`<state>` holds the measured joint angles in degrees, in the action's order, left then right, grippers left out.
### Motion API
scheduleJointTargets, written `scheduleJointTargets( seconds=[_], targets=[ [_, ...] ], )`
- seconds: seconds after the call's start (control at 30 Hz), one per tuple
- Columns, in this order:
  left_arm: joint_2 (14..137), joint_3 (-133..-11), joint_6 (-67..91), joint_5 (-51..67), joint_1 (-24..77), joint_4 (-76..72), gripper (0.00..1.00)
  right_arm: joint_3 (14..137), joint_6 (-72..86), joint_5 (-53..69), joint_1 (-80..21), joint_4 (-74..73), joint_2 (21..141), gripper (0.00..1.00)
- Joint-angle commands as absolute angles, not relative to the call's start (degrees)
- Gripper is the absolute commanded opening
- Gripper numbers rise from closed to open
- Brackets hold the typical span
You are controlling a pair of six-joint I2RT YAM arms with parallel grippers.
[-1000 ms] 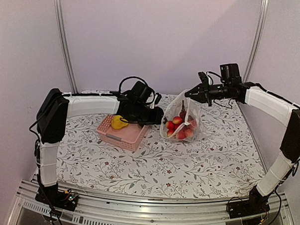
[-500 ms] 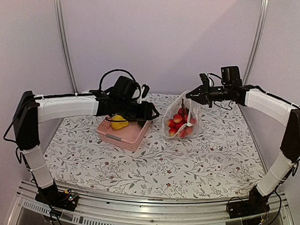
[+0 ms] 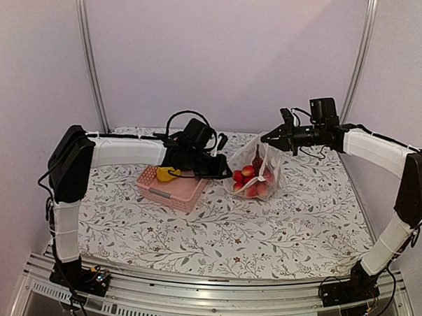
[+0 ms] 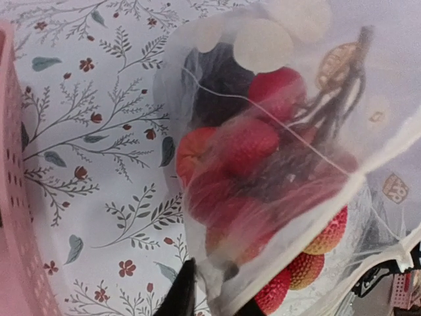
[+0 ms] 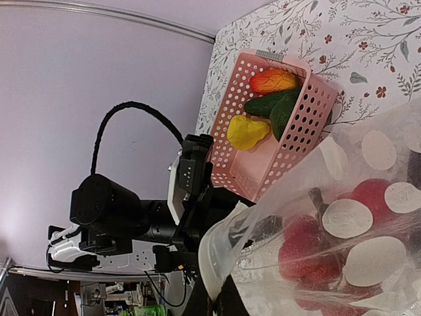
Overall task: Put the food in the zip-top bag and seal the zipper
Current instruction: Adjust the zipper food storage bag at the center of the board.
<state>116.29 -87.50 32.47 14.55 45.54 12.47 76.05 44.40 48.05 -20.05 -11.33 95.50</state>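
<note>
— So, where's the zip-top bag (image 3: pixel 256 175) rn?

— Far half of the table (image 3: pixel 278 231), a bit right of centre. It hangs from the R gripper (image 3: pixel 269 137), which comes in from the right w/ its fingers pinched tight on the bag's top rim. The bottom of the bag seems to sit on the flowered cloth.

— And the L gripper (image 3: pixel 223 170)?

— Reaches across from the left, right at the bag's left edge. On its own wrist cam the jaws stand apart w/ the clear film btwn them. Not clamped on anything, afaict.

— What abt the food?

— Split in two lots. Inside the bag there's a heap of red fruit (image 4: pixel 253 141) and a dark eggplant (image 4: pixel 210 85), all blurry behind the crinkly plastic and its white dots. The rest lies in the pink basket (image 3: pixel 171 190), just left of the bag on the same far half: yellow pepper (image 5: pixel 247 131), green cucumbers (image 5: pixel 276 108) and the orange-red piece (image 5: pixel 273 80). The L arm passes over the basket's far side.

— Zipper (image 5: pixel 209 253) done?

— No. It's the pale strip along the mouth, and the mouth gapes open toward the L gripper, the two sides apart. Can't see the whole strip tho, as part of it is hidden in the folds.
</note>
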Motion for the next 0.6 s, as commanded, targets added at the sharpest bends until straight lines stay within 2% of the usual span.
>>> scheduleJointTargets(
  seconds=[0.0,0.23,0.37,0.57],
  targets=[
    [116.0,-93.5,31.9,12.3,46.5,16.8,0.00,76.7,42.2,45.7,-19.8,-13.8,94.0,0.00],
    [111.7,-105.4,31.5,11.8,47.4,11.9,0.00,92.2,21.4,23.5,-22.0,-46.7,95.4,0.00],
    [117.3,-109.7,34.8,13.2,47.1,14.5,0.00,93.5,19.1,17.6,-22.0,-49.1,94.2,0.00],
    [119.0,-113.3,35.6,8.8,46.9,16.7,0.00,92.8,20.7,21.6,-22.4,-47.5,94.4,0.00]
  ],
)
